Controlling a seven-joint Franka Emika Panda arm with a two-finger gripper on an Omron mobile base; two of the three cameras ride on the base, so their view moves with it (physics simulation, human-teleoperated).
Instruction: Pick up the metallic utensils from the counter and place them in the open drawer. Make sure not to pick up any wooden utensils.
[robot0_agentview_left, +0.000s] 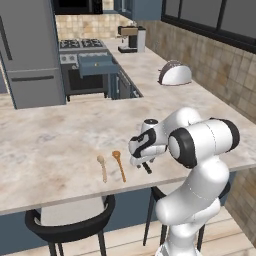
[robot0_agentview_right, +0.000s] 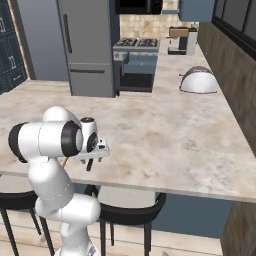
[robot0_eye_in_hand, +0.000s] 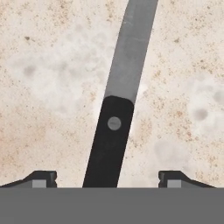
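No readable text, labels, brands, numbers or signs found on any surface, appliance or utensil in the three views.

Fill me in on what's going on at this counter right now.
The white robot arm has its pincer low over the counter, open, with a black-handled, grey-bladed knife lying flat between its fingertips; nothing is gripped yet. Beside it, near the counter's front edge, lie two wooden spoons, a pale tan spoon and an orange-brown spoon, both untouched. Across the kitchen, next to the stove, a blue drawer stands pulled open.
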